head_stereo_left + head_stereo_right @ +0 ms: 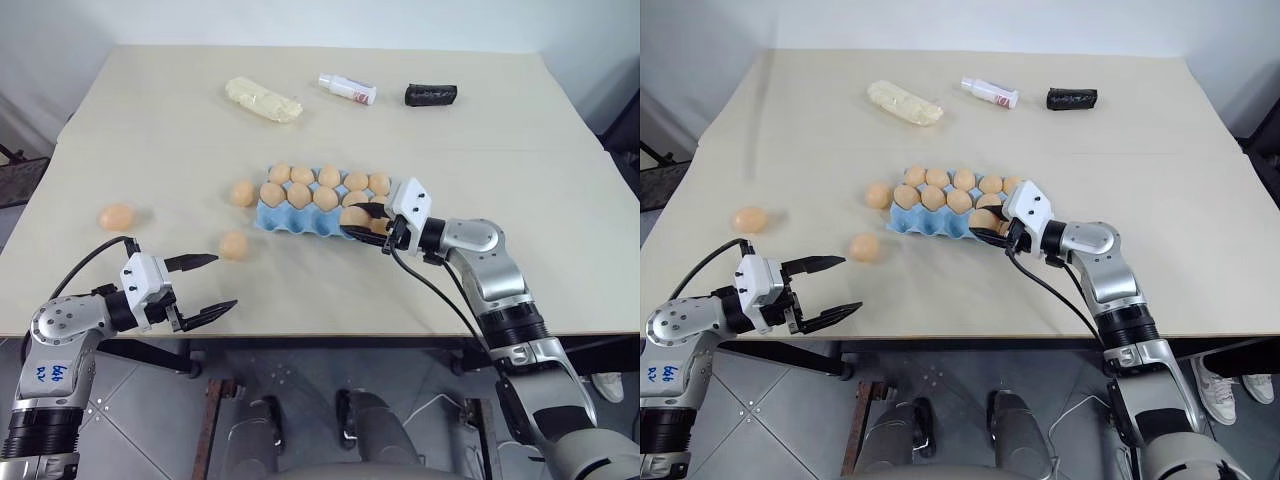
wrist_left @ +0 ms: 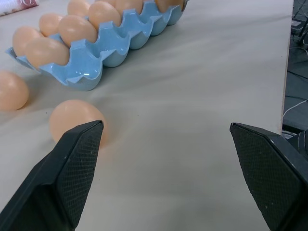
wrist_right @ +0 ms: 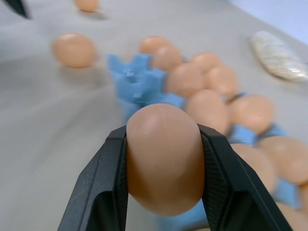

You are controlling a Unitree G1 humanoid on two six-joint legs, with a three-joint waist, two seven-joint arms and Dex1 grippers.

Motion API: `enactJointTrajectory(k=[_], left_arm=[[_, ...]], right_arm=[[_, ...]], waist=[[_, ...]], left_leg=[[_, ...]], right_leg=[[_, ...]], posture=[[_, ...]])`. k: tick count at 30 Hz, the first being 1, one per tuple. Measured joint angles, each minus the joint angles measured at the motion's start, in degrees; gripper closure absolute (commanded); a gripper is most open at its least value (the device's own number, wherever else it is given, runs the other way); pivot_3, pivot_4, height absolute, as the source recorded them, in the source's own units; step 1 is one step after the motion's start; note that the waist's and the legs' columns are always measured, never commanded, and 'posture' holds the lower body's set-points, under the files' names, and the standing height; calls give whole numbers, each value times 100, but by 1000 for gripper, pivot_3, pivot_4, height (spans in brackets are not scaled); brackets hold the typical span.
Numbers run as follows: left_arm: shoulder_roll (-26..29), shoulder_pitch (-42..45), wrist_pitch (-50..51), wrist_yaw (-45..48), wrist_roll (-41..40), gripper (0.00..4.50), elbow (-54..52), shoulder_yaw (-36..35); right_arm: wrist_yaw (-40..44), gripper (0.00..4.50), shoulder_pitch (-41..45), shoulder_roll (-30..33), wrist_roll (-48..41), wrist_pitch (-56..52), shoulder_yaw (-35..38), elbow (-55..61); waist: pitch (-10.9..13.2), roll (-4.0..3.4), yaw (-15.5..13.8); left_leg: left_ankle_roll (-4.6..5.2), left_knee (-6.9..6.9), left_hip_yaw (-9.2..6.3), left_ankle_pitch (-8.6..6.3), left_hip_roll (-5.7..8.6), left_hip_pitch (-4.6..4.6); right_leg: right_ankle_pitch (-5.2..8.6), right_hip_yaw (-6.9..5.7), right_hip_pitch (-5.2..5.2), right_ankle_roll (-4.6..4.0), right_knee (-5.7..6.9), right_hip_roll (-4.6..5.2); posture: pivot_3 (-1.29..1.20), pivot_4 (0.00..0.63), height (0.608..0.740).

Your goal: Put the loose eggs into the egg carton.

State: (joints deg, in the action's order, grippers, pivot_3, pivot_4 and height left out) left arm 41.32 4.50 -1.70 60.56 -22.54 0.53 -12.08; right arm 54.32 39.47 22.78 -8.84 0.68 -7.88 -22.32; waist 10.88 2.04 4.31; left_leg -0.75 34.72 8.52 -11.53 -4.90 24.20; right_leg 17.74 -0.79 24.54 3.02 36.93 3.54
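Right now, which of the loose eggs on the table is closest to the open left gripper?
The egg just ahead of the left gripper, in front of the egg carton. The other two loose eggs lie farther off.

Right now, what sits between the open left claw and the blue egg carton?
One loose egg lies on the table between the left claw and the egg carton, seen in the left eye view.

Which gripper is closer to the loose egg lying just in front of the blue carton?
Left. The left gripper hangs open just short of that egg, not touching. The right gripper, shut on another egg, is at the egg carton's far end.
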Motion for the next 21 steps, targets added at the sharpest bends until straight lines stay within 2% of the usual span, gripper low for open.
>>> enactJointTrajectory(k=[1,2,9,10,15,21], left_arm=[[-4,0,4,-22,0,0,-1,-1],[-9,-3,5,-50,0,0,-2,-4],[-81,-100,68,-250,-2,0,-87,-50],[-85,-125,92,-289,-6,0,-111,-58],[-80,-472,303,-557,-78,0,-265,-371],[-78,-1101,432,-888,-186,0,-178,-1223]], right_arm=[[-24,2811,18,-43,34,82,0,-177],[-45,2542,29,-83,65,135,-5,-311],[-115,223,171,-178,103,320,19,-643],[-99,14,137,-176,74,319,45,-565],[419,14,-641,322,-504,240,377,715],[1283,14,-1952,1053,-1165,158,630,1666]], waist=[[0,0,12],[0,0,23],[0,-1,60],[1,0,57],[0,0,36],[0,0,52]], left_leg=[[0,-6,2,0,0,0],[1,-7,2,1,1,0],[1,-6,3,5,-1,-2],[0,-6,2,5,-1,-1],[1,-9,-1,2,-1,-1],[-2,-9,-3,1,-1,-7]], right_leg=[[0,0,1,0,-3,0],[0,0,2,1,-3,-1],[0,0,3,2,4,-5],[0,0,3,2,5,-4],[0,-4,-1,3,-5,-3],[1,-2,-4,2,-6,-3]], posture=[[0,150,740],[0,150,740],[0,150,740],[0,150,740],[0,150,740],[0,150,740]])
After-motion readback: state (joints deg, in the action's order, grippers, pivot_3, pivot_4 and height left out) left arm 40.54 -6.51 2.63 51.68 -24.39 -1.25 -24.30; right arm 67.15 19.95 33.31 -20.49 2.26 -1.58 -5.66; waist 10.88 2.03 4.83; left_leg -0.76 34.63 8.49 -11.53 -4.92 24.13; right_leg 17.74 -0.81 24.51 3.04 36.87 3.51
